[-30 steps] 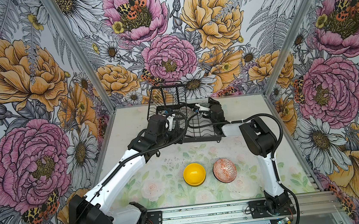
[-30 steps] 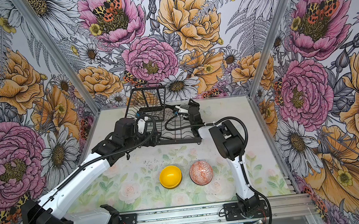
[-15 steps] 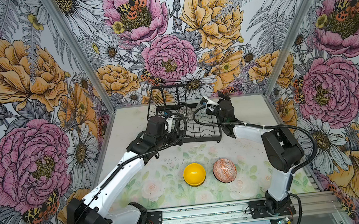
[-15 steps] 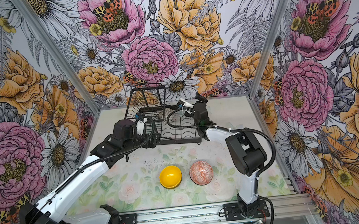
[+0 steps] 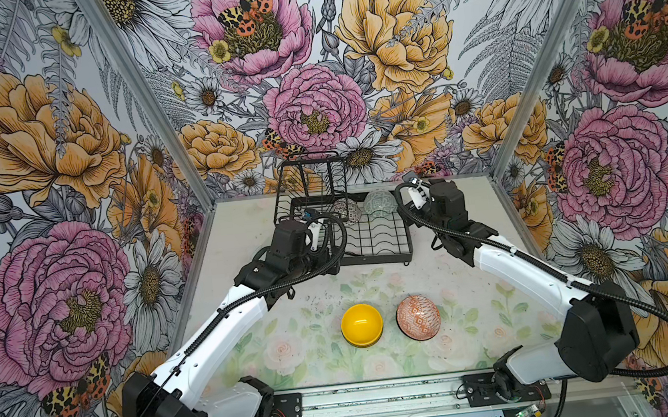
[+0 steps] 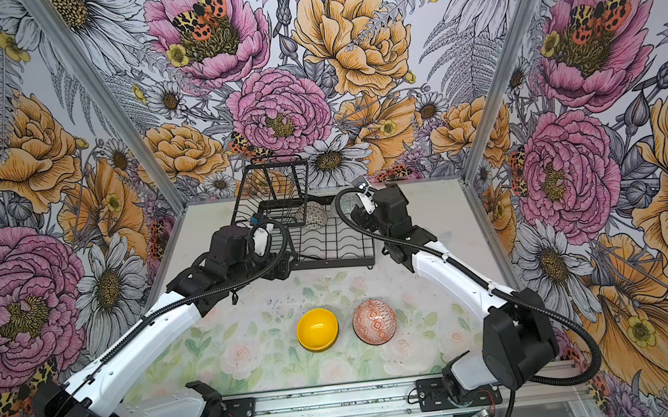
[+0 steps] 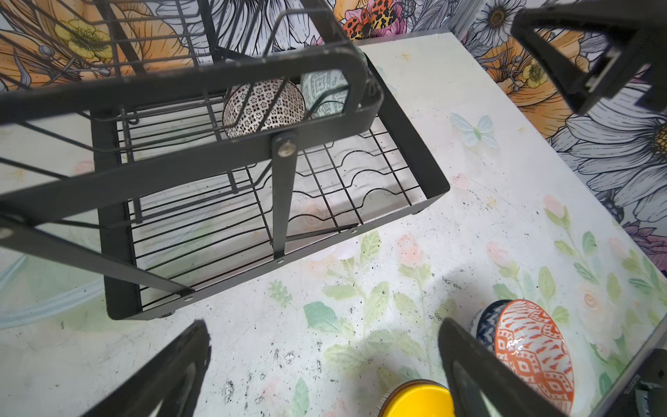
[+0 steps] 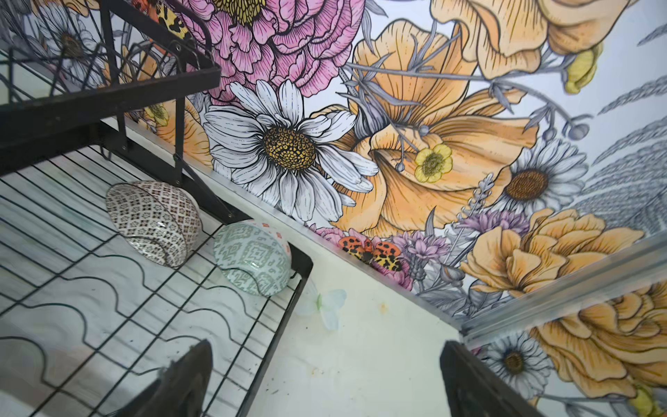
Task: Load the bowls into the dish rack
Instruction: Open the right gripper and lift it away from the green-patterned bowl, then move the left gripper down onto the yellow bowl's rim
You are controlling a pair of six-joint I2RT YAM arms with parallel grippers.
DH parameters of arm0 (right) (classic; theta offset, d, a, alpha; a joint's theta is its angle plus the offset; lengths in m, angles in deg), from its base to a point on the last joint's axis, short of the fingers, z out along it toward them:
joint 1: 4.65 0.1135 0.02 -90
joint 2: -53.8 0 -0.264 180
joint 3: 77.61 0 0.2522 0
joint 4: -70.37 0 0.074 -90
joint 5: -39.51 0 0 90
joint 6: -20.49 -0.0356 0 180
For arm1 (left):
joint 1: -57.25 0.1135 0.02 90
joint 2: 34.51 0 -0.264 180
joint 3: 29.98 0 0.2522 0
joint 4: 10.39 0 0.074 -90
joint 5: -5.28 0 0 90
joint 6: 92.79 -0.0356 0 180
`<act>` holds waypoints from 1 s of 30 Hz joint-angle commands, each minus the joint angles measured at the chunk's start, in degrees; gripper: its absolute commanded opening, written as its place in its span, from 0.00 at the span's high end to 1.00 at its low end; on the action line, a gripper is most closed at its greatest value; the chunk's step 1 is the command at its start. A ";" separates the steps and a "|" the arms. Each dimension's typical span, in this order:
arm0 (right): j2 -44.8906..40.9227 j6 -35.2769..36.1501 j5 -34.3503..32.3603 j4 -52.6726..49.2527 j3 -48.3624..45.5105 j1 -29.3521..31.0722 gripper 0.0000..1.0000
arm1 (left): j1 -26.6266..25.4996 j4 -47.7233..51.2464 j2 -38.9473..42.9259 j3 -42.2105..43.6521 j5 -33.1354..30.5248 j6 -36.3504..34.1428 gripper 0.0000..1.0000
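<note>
The black wire dish rack (image 5: pixel 372 235) stands at the back of the table, its raised upper basket (image 5: pixel 309 182) on the left. A black-white bowl (image 5: pixel 347 211) and a pale green bowl (image 5: pixel 380 203) lean in its back row. On the table in front lie a yellow bowl (image 5: pixel 361 324) and an orange-white bowl (image 5: pixel 418 317), the latter over a blue-white bowl (image 7: pixel 485 325). My left gripper (image 7: pixel 325 364) is open and empty above the table by the rack's front left corner. My right gripper (image 8: pixel 325 375) is open and empty over the rack's right rim, near the pale green bowl (image 8: pixel 252 258).
The flowered back wall (image 5: pixel 354 90) rises close behind the rack, and metal corner posts (image 5: pixel 516 75) frame the cell. Both arm bases sit on the front rail (image 5: pixel 384 397). A ribbed rim (image 7: pixel 388 399) shows under the yellow bowl (image 7: pixel 418 400).
My right arm has swung out to the right, and its gripper has drawn back from over the rack to the rack's right rim. The left arm has barely moved.
</note>
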 commanded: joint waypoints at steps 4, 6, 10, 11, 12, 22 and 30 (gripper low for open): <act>-0.30 -16.64 9.53 -27.69 8.84 0.54 0.00 | 0.52 2.35 3.82 2.84 0.41 0.10 0.01; 0.48 -18.52 11.64 -32.34 11.21 0.54 0.01 | 0.45 2.49 4.81 3.93 0.68 0.10 0.01; 2.68 -20.63 13.91 -39.90 15.92 0.54 0.01 | 0.16 4.31 6.33 5.97 1.99 -0.01 0.01; 3.04 -21.11 14.22 -40.83 16.77 0.54 0.01 | -0.07 4.98 6.65 6.59 2.28 0.14 0.01; 3.31 -21.43 14.17 -41.40 17.23 0.54 0.01 | -0.23 5.43 6.83 7.13 2.51 0.41 0.01; 5.94 -21.97 15.60 -41.97 17.66 0.56 0.01 | -5.71 6.75 9.51 15.31 5.38 9.98 0.01; 7.57 -21.80 16.34 -41.88 17.48 0.54 0.00 | -11.30 5.85 5.50 18.33 4.52 16.93 0.07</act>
